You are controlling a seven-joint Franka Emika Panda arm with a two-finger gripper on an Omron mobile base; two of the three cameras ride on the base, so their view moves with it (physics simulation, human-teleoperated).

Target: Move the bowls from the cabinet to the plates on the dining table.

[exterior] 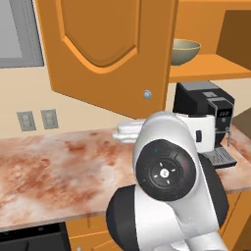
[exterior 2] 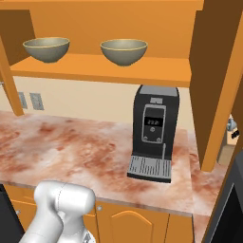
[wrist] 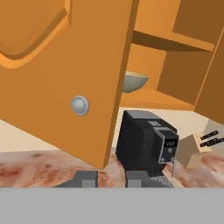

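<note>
Bowls (exterior 2: 46, 49) (exterior 2: 124, 51) on cabinet shelf (exterior 2: 99, 69), door (exterior: 105, 49) open, claw (wrist: 111, 179) open, empty

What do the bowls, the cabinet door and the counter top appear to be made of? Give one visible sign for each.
Bowls: probably glazed ceramic; dull olive outside, smooth pale rim.
Cabinet door: looks like painted or stained wood; even orange, arched raised panel, round metal-looking knob.
Counter top: likely polished stone; reddish-pink marbled blotches.

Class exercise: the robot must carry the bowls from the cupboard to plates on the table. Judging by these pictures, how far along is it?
Done: the cupboard door stands open. In hand: nothing; the gripper is open and empty, short of the shelf. Left: both bowls sit on that shelf, so each needs carrying to a plate.
</note>
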